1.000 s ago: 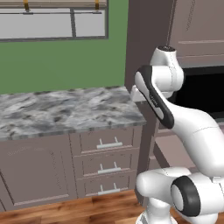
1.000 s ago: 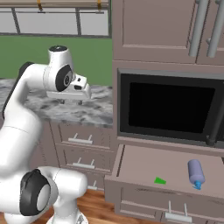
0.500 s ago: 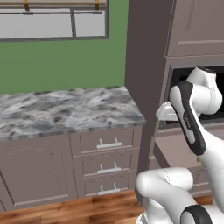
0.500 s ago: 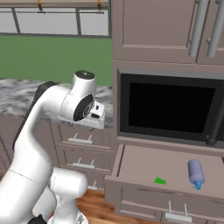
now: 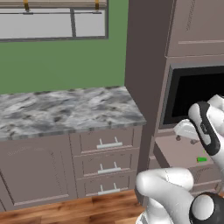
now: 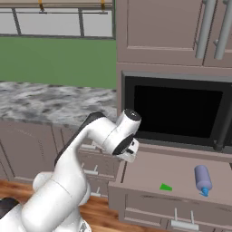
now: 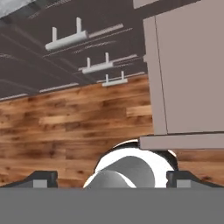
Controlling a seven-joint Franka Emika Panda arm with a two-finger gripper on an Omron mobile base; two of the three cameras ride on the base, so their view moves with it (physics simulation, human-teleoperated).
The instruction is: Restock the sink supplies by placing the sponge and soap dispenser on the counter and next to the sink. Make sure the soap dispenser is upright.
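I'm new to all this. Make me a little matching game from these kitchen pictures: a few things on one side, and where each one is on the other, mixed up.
Things:
1. soap dispenser
2. sponge
3. gripper
4. counter

Places or states:
A. small green piece on the floor of the open drawer
B. marbled grey top, left of the tall cabinet
C. lying on its side at the drawer's right end
D. open, looking down at the wood floor

Pairs: 1-C, 2-A, 3-D, 4-B

soap dispenser [image 6: 203,179] lying in open drawer [image 6: 181,174], apparently flat
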